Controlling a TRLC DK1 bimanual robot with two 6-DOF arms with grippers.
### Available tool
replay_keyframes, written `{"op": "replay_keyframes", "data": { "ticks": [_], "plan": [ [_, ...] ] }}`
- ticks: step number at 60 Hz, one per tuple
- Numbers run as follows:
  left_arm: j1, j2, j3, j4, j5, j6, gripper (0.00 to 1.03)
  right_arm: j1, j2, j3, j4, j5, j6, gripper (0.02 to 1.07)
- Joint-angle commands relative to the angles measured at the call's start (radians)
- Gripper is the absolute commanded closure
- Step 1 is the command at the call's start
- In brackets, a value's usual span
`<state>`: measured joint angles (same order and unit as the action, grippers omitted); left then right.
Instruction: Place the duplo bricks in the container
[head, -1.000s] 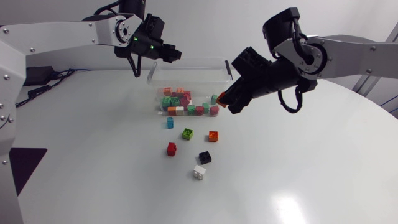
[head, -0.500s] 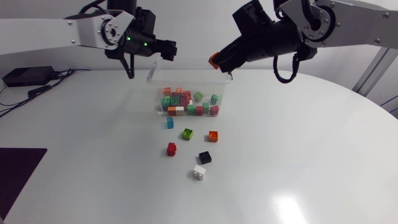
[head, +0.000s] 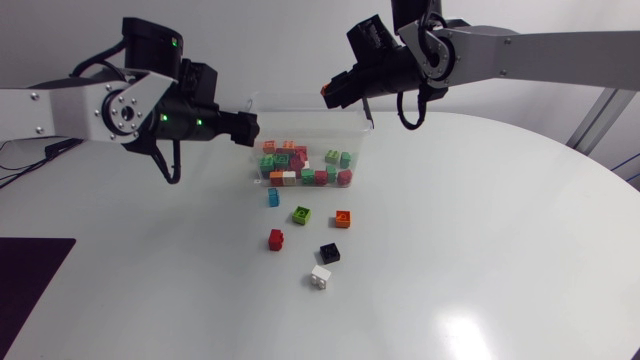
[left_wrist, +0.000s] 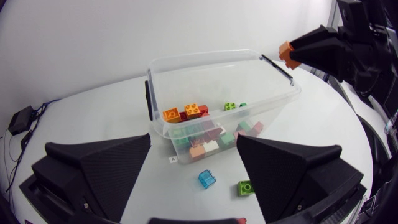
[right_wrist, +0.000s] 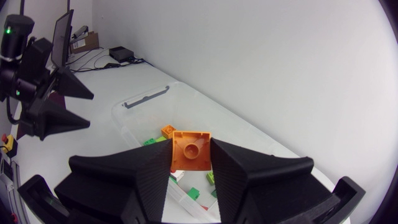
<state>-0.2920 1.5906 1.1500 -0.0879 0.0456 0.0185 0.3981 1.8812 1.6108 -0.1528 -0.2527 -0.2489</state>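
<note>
Six loose bricks (head: 301, 214): sitting on the table (head: 480, 250) in front of the container (head: 300, 99).
Right gripper (head: 335, 92): clamped on the orange brick (right_wrist: 191, 149), swung up from the container's front corner to over its far rim, so I reckon the drop is next.
Left gripper (head: 250, 128): fingers apart, empty, now at the container's left side.

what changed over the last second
The right gripper, shut on the orange brick, swung from the container's near right corner up to its far rim. The left gripper, open, came forward to the container's left side. The container and the loose bricks stayed put.
</note>
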Motion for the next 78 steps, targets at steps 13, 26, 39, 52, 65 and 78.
{"op": "replay_keyframes", "data": {
  "ticks": [13,26,39,52,65,78],
  "plan": [
    [-0.062,0.094,-0.079,0.059,-0.030,-0.055,0.07,-0.007,0.131,0.118,0.041,0.024,0.060,0.73],
    [-0.102,0.193,-0.087,0.076,-0.062,-0.092,0.07,-0.021,0.243,0.216,0.052,0.072,0.092,0.27],
    [-0.128,0.312,-0.050,0.089,-0.099,-0.144,0.08,-0.027,0.208,0.201,0.048,0.101,0.151,0.06],
    [-0.150,0.413,0.014,0.085,-0.150,-0.201,0.12,-0.030,0.009,-0.017,0.061,0.127,0.168,0.06],
    [-0.148,0.508,0.094,0.085,-0.196,-0.253,0.18,-0.013,-0.205,-0.296,0.076,0.148,0.168,0.07],
    [-0.150,0.523,0.105,0.085,-0.208,-0.269,0.28,0.031,-0.321,-0.508,0.099,0.178,0.155,0.07]
  ]
}}
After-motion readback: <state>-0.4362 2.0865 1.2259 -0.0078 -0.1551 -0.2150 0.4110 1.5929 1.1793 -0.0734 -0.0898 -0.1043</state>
